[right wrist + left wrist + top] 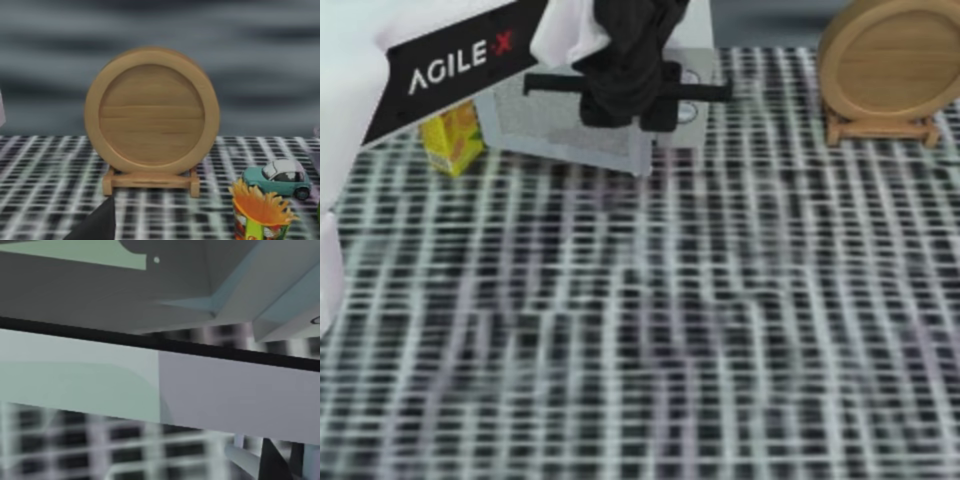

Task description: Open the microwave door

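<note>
You had the microwave (620, 110) at about 12 o'clock on the table (640, 330), a touch left of centre, against the far edge. Its door (560, 135) was swung partly out: the long axis of that speckled panel ran from roughly 9 o'clock, near the juice carton (452, 137), down toward 4 o'clock, where its free corner stood out over the checked cloth. The knob panel (685, 105) sat at the oven's 3 o'clock end (mostly hidden under the arm).

In the left wrist view the oven's cavity (150, 295) showed as grey walls above the door's edge, with nothing visible inside it.

Your left arm reached in from 10 o'clock, its white link with the AgileX label crossing above the carton, and the left gripper (625, 95) hung directly over the oven, dark body pointing down at the door's top edge. I could not tell whether its fingers were apart or pinched together.

The right gripper was out of the top view. Its wrist camera faced the round wooden board (151, 112) on its stand, at 1 o'clock on the table, with a toy car (278, 178) and a fries carton (260, 212) nearby.
</note>
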Robot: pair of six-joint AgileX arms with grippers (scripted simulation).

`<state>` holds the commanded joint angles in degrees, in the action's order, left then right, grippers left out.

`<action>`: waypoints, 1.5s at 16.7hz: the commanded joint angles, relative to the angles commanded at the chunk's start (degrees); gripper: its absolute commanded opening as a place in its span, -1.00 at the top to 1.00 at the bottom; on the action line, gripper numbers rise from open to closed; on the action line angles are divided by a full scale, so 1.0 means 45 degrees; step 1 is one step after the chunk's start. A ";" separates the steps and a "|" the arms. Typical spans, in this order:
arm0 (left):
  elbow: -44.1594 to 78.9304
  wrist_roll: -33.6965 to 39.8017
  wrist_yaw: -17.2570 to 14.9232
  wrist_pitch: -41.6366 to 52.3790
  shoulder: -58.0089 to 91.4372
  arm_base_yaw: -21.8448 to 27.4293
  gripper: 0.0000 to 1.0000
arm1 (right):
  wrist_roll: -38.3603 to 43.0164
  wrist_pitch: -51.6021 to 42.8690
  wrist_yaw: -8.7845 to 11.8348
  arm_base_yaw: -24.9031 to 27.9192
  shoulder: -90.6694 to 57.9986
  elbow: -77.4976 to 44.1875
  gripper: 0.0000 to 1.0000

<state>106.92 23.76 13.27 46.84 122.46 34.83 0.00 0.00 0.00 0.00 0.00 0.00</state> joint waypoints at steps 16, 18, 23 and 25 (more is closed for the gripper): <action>-0.1798 -0.1290 -0.0666 -0.0901 -0.1161 -0.0176 1.00 | 0.0000 0.0000 0.0000 0.0000 0.0000 0.0000 -1.00; -0.1798 -0.1290 -0.0666 -0.0901 -0.1161 -0.0176 1.00 | 0.0000 0.0000 0.0000 0.0000 0.0000 0.0000 -1.00; -0.1798 -0.1290 -0.0666 -0.0901 -0.1161 -0.0176 1.00 | 0.0000 0.0000 0.0000 0.0000 0.0000 0.0000 -1.00; -0.1798 -0.1290 -0.0666 -0.0901 -0.1161 -0.0176 1.00 | 0.0000 0.0000 0.0000 0.0000 0.0000 0.0000 -1.00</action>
<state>98.83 17.95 10.28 42.78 117.24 34.04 0.00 0.00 0.00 0.00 0.00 0.00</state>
